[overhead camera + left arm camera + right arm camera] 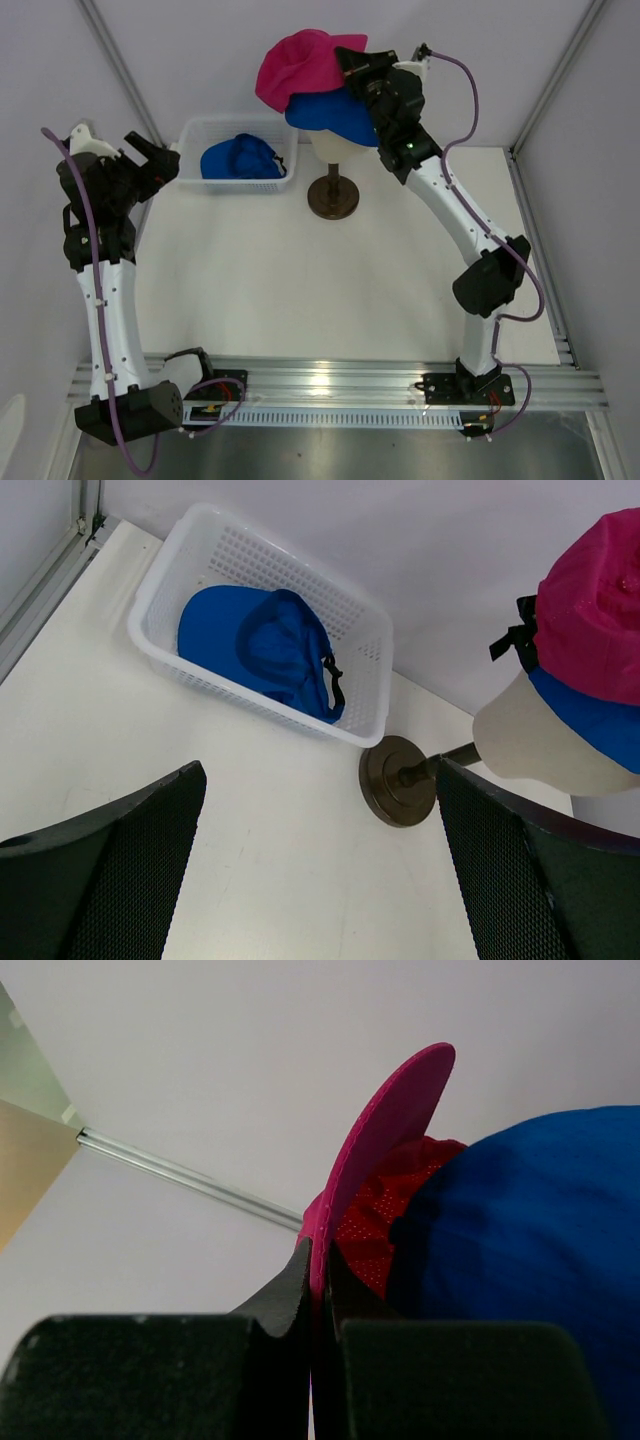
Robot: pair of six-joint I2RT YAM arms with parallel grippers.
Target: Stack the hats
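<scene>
Now pinched tight between the right jaws: the brim of the magenta pink fabric cap (385,1150), edge-on and running up and away from them, crown draped over the bright blue fabric cap (325,112) on the cream mannequin head (520,745). Left to fetch, probably: second bright blue cap (240,158), lying crumpled in the white plastic mesh basket (190,130), long axis along the basket's length, just ahead of the left jaws, spread wide and holding nothing, far nearer than the right.
</scene>
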